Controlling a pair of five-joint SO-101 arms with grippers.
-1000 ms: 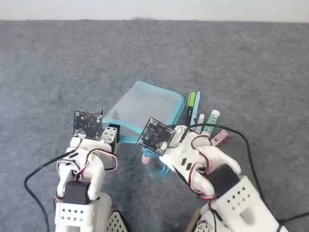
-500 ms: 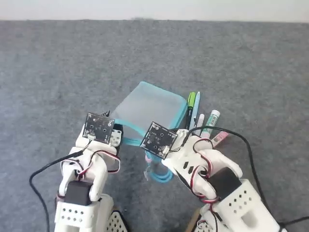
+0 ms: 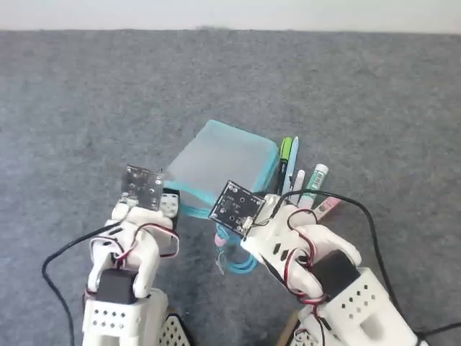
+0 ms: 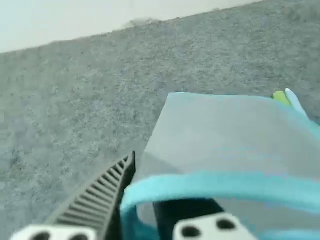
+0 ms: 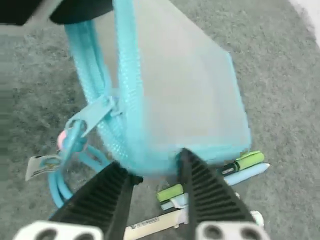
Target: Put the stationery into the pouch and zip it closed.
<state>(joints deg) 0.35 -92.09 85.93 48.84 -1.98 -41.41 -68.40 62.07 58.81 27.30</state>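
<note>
A translucent grey pouch [image 3: 223,158] with teal trim lies mid-table, its near rim raised. My left gripper [image 4: 145,187] is shut on that teal rim [image 4: 215,184], at the corner nearest the left arm. My right gripper [image 5: 155,162] stands open with the pouch's other near corner [image 5: 150,161] between its fingertips. The zipper pull [image 5: 95,112] hangs by a teal cord loop [image 3: 238,261] with a pink charm [image 3: 217,236]. Beside the pouch's right edge lie a green pen [image 3: 286,155], a blue pen [image 3: 294,162], a white pen [image 3: 299,180], a green-capped tube [image 3: 317,179] and a pink piece [image 3: 328,205].
Grey carpet [image 3: 86,101] covers the table, with a pale wall [image 3: 230,13] at the far edge. Both arm bases stand at the near edge, with cables looping off them.
My left gripper has closed on the pouch's near corner. The pouch has shifted slightly to the right. The right gripper has drawn back a little.
</note>
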